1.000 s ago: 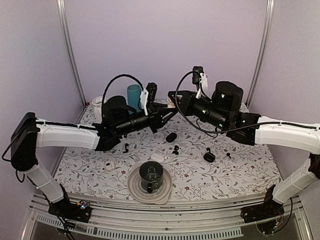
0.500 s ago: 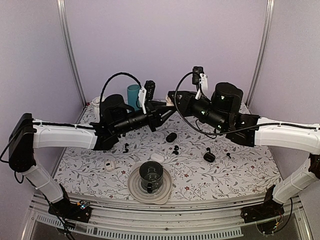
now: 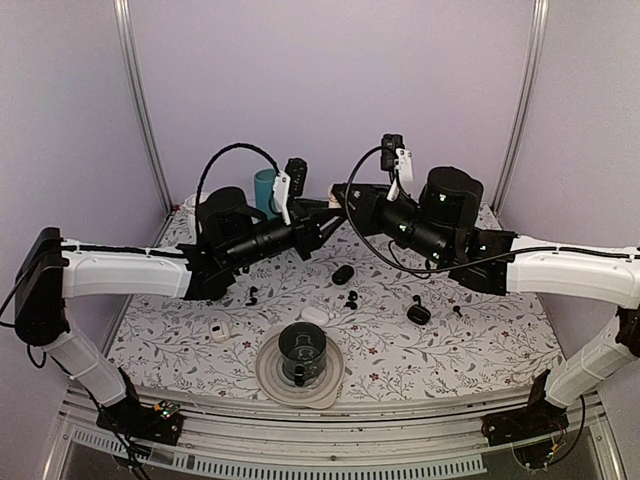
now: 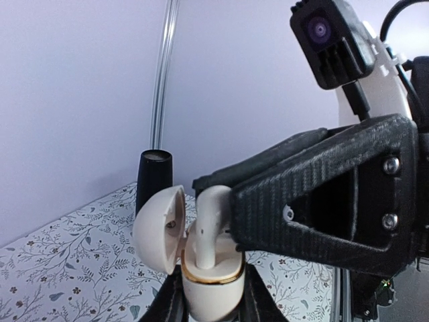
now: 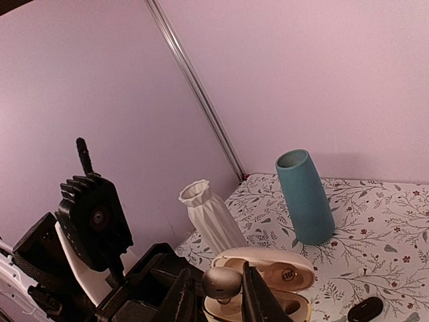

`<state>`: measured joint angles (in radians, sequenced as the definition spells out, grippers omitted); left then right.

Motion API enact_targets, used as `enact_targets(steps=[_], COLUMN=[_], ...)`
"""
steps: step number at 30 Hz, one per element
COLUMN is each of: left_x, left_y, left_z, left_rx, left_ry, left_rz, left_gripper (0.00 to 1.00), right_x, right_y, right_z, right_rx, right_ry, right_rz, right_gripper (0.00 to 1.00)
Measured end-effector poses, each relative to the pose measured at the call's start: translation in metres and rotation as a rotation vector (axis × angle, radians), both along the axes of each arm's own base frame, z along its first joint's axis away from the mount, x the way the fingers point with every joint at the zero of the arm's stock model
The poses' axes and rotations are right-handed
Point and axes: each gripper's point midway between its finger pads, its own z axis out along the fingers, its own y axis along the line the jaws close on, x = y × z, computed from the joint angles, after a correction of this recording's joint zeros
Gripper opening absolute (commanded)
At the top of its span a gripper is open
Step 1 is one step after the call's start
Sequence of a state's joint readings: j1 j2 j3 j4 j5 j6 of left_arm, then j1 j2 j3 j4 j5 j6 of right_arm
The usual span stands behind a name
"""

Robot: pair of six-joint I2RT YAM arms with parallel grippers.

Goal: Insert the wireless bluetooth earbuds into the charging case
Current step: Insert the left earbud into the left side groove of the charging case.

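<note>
While clamping the open case point(image 4: 208, 278) aloft in the left gripper point(image 4: 209, 298) and, apparently, pinching the earbud point(image 4: 205, 225) half-seated in it with the right gripper point(image 5: 218, 298), press home, then open and withdraw straight up.

Case point(image 4: 211, 278) sits upright between the left gripper point(image 4: 213, 300) fingers, lid tipped left. Earbud point(image 4: 209, 225) stands in case, with the right gripper point(image 5: 220, 298) fingers either side. Below, mug point(image 3: 301, 350) on plate point(image 3: 272, 378), front-centre of table point(image 3: 480, 340).
</note>
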<state>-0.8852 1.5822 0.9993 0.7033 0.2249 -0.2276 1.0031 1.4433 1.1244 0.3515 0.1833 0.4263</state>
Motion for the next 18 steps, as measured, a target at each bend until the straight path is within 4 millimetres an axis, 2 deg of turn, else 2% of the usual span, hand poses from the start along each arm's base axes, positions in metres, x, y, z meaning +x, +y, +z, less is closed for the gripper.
enact_targets(steps=[8,14,18], left_x=[0.0007,0.0004,-0.0001], left_y=[0.0017,0.0026,0.0047], left_z=[0.001,-0.0002,-0.0024], left_rx=[0.005,0.018,0.023], left_ry=[-0.003,-0.006,-0.003], left_rz=[0.01,0.012,0.013], left_gripper=[0.0,0.0,0.0], right_x=[-0.0011,0.0008,0.003], right_y=[0.0008,-0.0008,-0.0028], right_z=[0.0005,-0.0011,-0.0051], right_rx=[0.002,-0.011,-0.033], right_ry=[-0.001,0.011,0.029], right_rz=[0.002,-0.016,-0.033], right_gripper=[0.26,0.39,0.44])
